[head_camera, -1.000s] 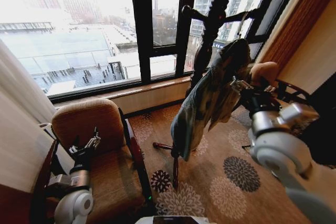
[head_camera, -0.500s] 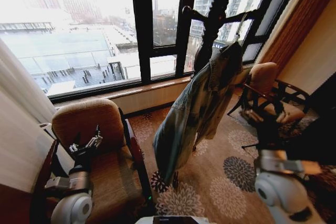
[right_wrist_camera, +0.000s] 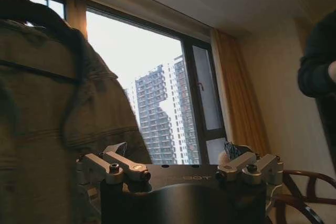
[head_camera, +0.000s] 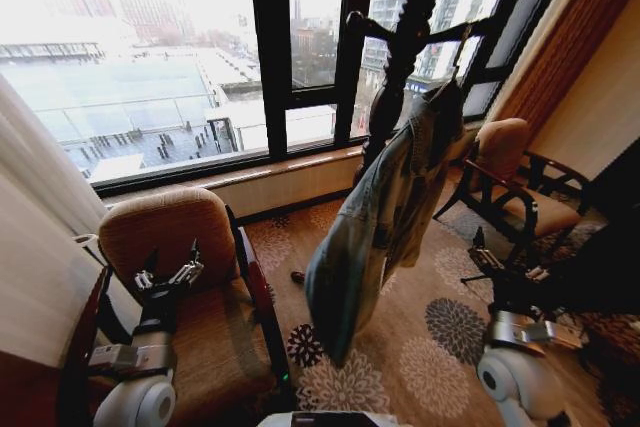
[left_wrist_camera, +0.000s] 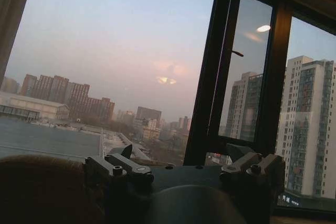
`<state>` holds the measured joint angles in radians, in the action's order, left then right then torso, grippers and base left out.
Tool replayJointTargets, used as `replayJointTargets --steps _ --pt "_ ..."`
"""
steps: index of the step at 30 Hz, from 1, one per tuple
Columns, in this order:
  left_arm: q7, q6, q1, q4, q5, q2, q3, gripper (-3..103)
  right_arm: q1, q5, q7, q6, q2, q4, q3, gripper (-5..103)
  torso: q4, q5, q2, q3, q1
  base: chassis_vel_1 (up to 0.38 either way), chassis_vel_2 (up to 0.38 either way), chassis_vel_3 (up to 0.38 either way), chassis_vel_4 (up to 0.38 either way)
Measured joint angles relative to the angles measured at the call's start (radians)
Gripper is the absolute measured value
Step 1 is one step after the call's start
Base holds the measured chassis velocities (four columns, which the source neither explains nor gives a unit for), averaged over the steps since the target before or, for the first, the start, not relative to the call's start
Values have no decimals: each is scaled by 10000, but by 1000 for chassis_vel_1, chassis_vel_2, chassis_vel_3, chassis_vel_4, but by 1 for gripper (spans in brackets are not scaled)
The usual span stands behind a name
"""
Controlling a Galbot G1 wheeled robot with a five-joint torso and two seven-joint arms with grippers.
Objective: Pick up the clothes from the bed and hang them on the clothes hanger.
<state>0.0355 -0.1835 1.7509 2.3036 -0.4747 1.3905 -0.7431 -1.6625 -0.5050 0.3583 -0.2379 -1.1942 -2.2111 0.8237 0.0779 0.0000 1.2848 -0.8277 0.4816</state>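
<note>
The denim jacket (head_camera: 375, 217) is free of both grippers: the right gripper (head_camera: 508, 265) sits low beside the far armchair (head_camera: 520, 182) with its jaws spread and empty, well apart from the cloth, and the left gripper (head_camera: 168, 275) is parked over the near armchair (head_camera: 185, 277), also spread with nothing between. The jacket hangs on a clothes hanger high on the dark coat stand (head_camera: 410, 37) before the window (head_camera: 170, 57), its hem clear of the floral carpet (head_camera: 440, 337). By my reading the hanging step looks done; the next move only calls for keeping both arms clear of the jacket.
</note>
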Motion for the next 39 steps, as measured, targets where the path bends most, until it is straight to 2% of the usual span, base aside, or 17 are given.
replayJointTargets --steps 3,5,6,7,13,16,22,27,29,39 --pt "-89 15 -13 85 -65 -5 54 100 123 -146 -668 -407 200 144 -18 100 1 0 1 1 0 0 0 0 0" --pt "-146 14 -17 99 -99 -7 55 100 144 -221 -848 -534 261 194 -20 100 1 0 1 0 0 0 0 0 0" --pt "-339 -27 -17 151 -215 -9 81 100 208 -512 -1375 -891 437 355 -25 100 1 1 1 0 0 0 0 0 0" --pt "-339 -27 -17 151 -215 -9 81 100 208 -512 -1375 -891 437 355 -25 100 1 1 1 0 0 0 0 0 0" --pt "-668 -154 -7 191 -295 75 331 100 529 -1644 -2938 -1736 1302 919 -332 100 1 1 1 0 0 0 0 0 0" --pt "-671 -154 -46 207 -287 135 450 100 733 -2099 -3148 -1860 1667 1103 -582 100 1 1 0 0 0 0 0 0 0" --pt "-625 -20 -102 334 -428 164 573 100 1175 -2113 -3193 -1881 2241 1337 -675 100 0 2 0 0 1 0 0 0 0" --pt "-530 198 -264 404 -655 -67 442 100 1389 -2644 -2840 -1484 2676 1112 -404 100 2 0 0 0 1 0 0 0 0" --pt "-544 292 -365 412 -756 -145 154 100 1391 -2527 -1966 -564 2840 610 -262 100 2 -1 0 0 1 0 0 0 0" --pt "-570 296 -308 416 -717 -94 134 100 1377 -2485 -1913 -512 2830 584 -255 100 1 0 0 0 1 0 0 0 0"
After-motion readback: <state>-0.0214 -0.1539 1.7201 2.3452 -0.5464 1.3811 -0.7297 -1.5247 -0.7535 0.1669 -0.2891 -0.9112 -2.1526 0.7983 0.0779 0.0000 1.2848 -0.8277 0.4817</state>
